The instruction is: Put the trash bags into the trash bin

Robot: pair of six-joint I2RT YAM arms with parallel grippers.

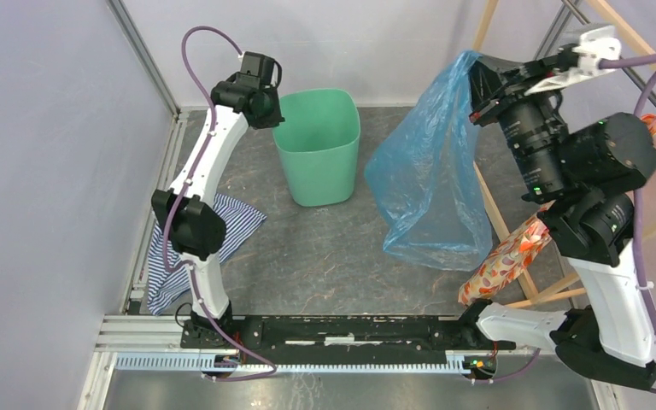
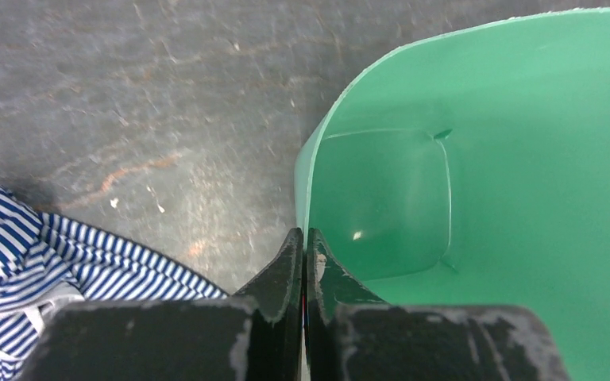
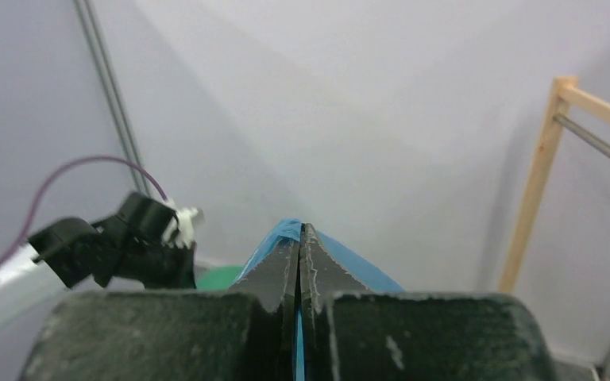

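Observation:
The mint-green trash bin stands upright at the back middle of the table, its inside bare. My left gripper is shut on the bin's left rim, one finger outside, one inside. The light-blue trash bag hangs to the right of the bin, its lower end clear of the table. My right gripper is shut on the bag's top corner and holds it high. A sliver of the bin shows below in the right wrist view.
A blue-white striped cloth lies on the table by the left arm. An orange floral fabric hangs on a wooden frame at the right. Walls close the back and left.

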